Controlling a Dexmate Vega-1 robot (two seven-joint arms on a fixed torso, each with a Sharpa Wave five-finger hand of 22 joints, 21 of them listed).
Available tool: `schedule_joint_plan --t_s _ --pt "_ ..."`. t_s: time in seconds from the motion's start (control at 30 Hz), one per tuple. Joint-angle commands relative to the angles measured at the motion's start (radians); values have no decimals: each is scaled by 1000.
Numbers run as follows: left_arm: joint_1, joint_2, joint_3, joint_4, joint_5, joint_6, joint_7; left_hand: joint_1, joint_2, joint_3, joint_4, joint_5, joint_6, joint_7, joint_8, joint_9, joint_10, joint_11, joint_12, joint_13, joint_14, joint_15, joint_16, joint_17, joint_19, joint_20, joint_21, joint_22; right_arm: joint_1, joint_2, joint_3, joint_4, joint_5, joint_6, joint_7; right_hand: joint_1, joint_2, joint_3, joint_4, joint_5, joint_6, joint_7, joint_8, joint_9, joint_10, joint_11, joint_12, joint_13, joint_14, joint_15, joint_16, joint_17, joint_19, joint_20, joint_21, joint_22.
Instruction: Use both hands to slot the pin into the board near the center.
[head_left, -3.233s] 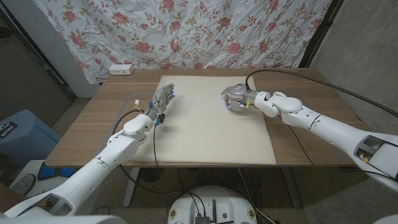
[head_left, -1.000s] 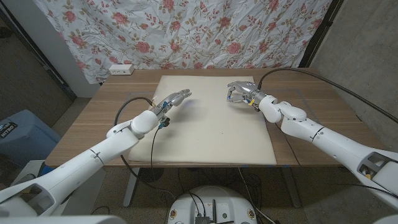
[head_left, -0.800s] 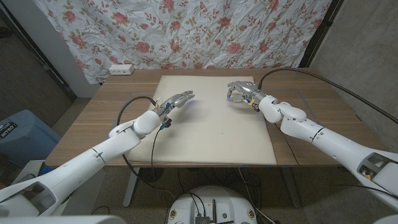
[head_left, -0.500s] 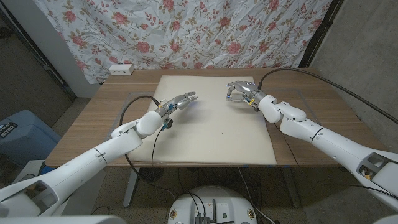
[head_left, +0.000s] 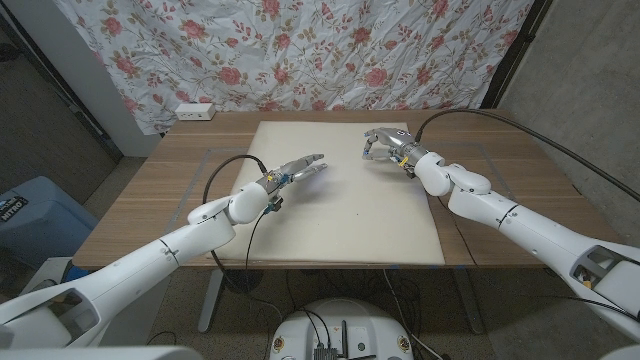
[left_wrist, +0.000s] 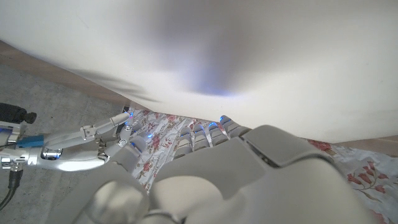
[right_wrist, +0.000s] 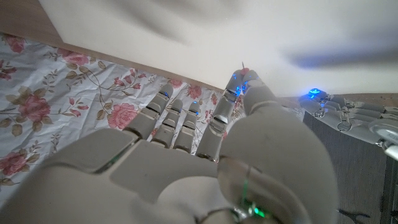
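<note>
Risk: the pin, a thin sliver barely visible at the right hand's pinching fingertips, could slip or tilt if the hands meet off-line over the board.
Right hand: upper centre-right of the head view, fingers curled, apparently holding the pin.
Left hand: centre-left, fingers extended together toward the middle, holding nothing.

The left hand reached toward three o'clock across the board, nearing its center; the right hand drifted slightly toward twelve o'clock.
</note>
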Motion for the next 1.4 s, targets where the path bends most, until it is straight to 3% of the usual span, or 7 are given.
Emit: schedule_joint_plan --t_s 0.03,0.67,1.13,1.4 --pt "-9 -15 32 16 96 -2 -18 -15 94 -12 2 -4 -10 -4 -2 2 -5 -4 -1 -1 -8 -32 3 5 -14 -137 3 5 -7 12 9 5 31 -3 -25 3 4 -5 -1 5 6 -1 3 3 9 0 0 2 7 -46 6 5 1 8 0 2" --pt "-18 -43 62 48 140 19 -54 -18 95 -43 4 -5 -28 -9 -3 2 -27 -8 -5 0 -33 -48 -2 6 -59 -140 -4 7 -43 55 30 26 114 -28 -100 6 5 -10 -1 5 7 -4 3 3 9 2 -3 2 1 -42 4 6 -19 19 -7 1" --pt "-21 -49 78 57 159 24 -68 -16 98 -60 3 -4 -48 -14 -4 1 -33 -18 -4 -1 -37 -58 0 5 -90 -133 -5 8 -54 73 26 37 133 -50 -142 8 4 -17 -2 6 12 -5 6 4 -8 5 -12 2 -49 -14 -17 5 -65 29 -18 0" --pt "-28 -55 85 71 158 22 -80 -16 100 -64 3 -3 -49 -14 -2 1 -34 -20 -3 -1 -37 -59 1 5 -92 -133 -2 8 -71 91 30 30 154 -95 -167 9 4 -19 -1 6 17 -7 7 3 -18 10 -17 1 -74 -3 -29 3 -121 34 -27 -1"
